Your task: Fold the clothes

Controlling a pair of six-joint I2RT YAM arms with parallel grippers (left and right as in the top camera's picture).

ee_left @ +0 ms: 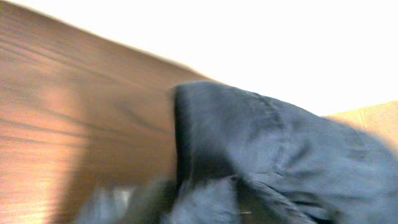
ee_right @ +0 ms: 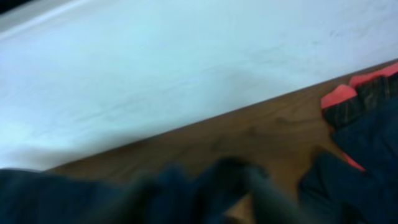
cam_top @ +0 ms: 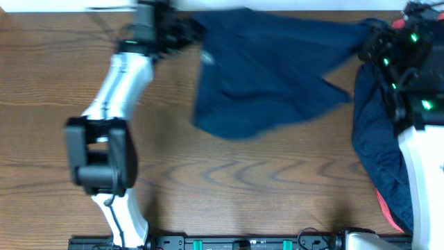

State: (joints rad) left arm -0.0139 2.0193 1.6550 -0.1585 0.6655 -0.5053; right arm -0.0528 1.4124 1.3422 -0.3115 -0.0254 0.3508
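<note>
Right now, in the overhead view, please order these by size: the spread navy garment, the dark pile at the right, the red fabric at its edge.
1. spread navy garment
2. dark pile, partly hidden by the right arm
3. red fabric, only an edge showing

I see the table (cam_top: pixel 229 180) from straight above on the overhead camera, far enough back to take in its full width. My left wrist camera sits well above the table and very close to the cloth (ee_left: pixel 280 155), facing the table's far edge. The blurred right wrist view faces that edge too. All three share the cloth.
</note>
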